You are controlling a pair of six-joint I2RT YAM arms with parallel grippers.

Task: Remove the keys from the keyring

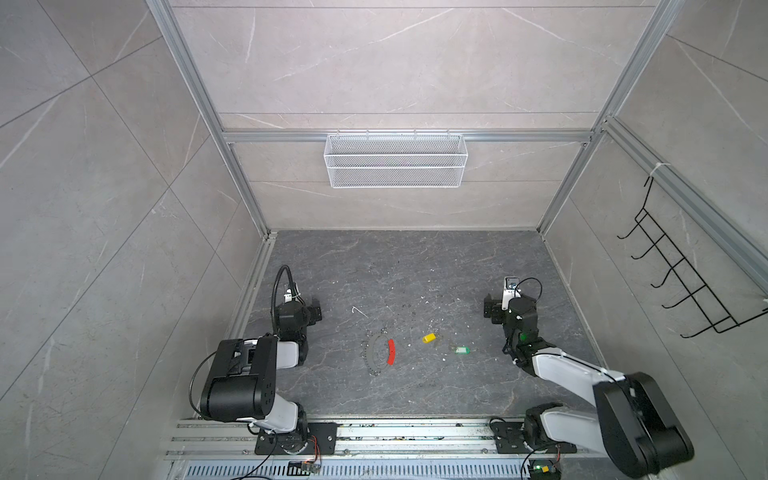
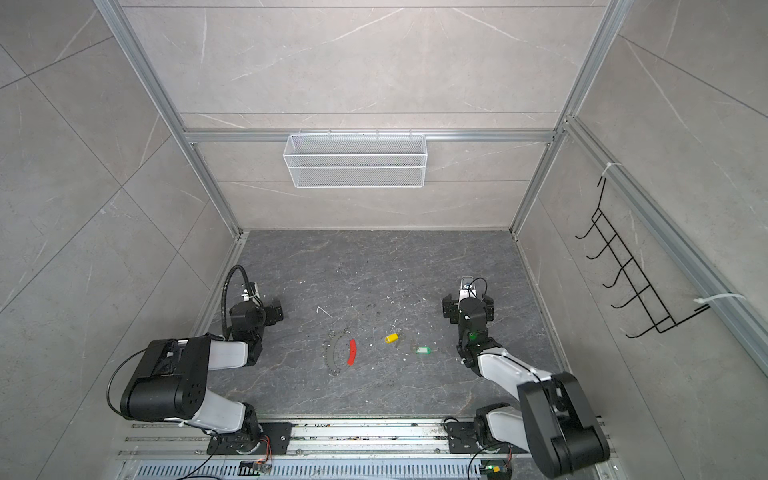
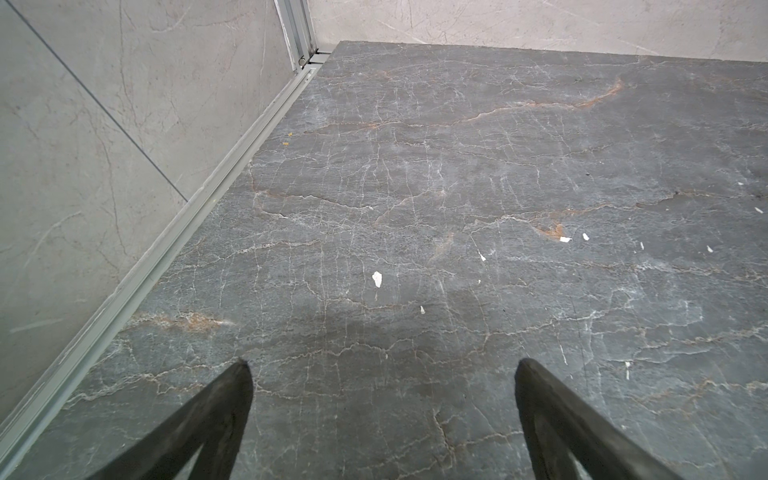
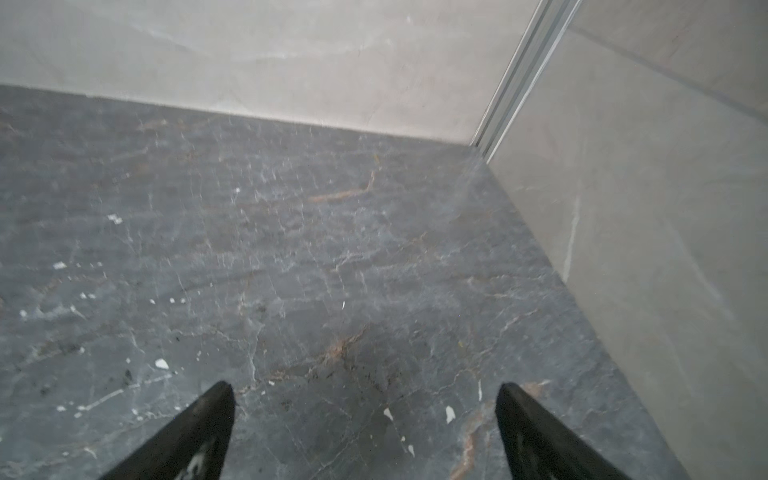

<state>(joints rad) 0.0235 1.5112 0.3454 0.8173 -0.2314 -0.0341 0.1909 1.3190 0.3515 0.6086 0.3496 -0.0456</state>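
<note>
Left wrist view showed my left gripper (image 3: 384, 365) spread wide, nothing between its fingers (image 3: 226, 411), only bare worktop (image 3: 415, 174) and a few white flecks (image 3: 377, 278) below. My right gripper (image 4: 365, 386) was the same: jaws wide apart, empty, aimed toward the far right corner of the worktop. In both top views each of my arms sat close to its own side edge, well apart from the task's things.

The keyring (image 1: 371, 353) lay flat a little left of the middle, nearer the near edge than the far one, its red segment (image 1: 390, 352) on the side toward the keys. The yellow key (image 1: 429, 338) lay to its right, clear of the band, and the green key (image 1: 461, 351) further right again, toward my right arm. Neither touched the keyring, so I judged the removal done, or very nearly. Something faint and metallic lay between the two keys; it was too small for me to tell whether it linked them.

The risk I saw was in any further reach. Both keys lay flat on hard stone, so my fingers could skid off a plastic head and flick it away, or shove it back against the band. The grey band also nearly vanished against the dark worktop, so I could easily have caught it by mistake.
</note>
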